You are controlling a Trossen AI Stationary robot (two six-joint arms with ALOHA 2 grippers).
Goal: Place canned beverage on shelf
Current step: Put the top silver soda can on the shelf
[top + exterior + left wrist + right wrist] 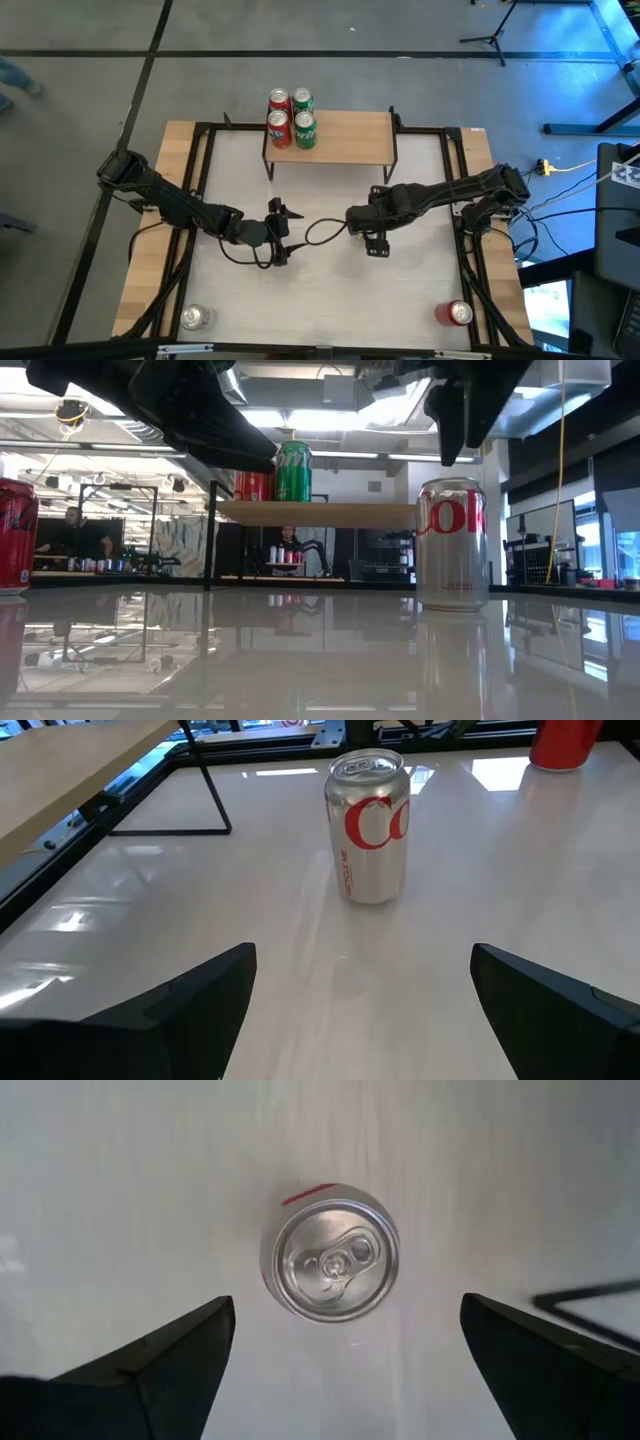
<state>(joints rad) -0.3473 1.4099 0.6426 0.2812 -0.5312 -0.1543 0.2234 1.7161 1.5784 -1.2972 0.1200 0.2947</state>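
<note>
A silver can with red lettering (368,825) stands upright on the white tabletop; it also shows in the low view (452,545). My right gripper (345,1360) hangs straight above its top (330,1260), open and pointing down, and hides it in the high view (375,238). My left gripper (288,232) is open and empty at mid-table, pointing level toward that can (360,1010). The shelf (345,138) stands at the far side on thin black legs. Two red and two green cans (290,118) stand on its left end.
Another silver can (195,318) stands near the table's near left corner and a red can (455,313) near the near right corner. A red can also shows at the low view's left edge (15,535). The shelf's right part (360,135) is bare wood.
</note>
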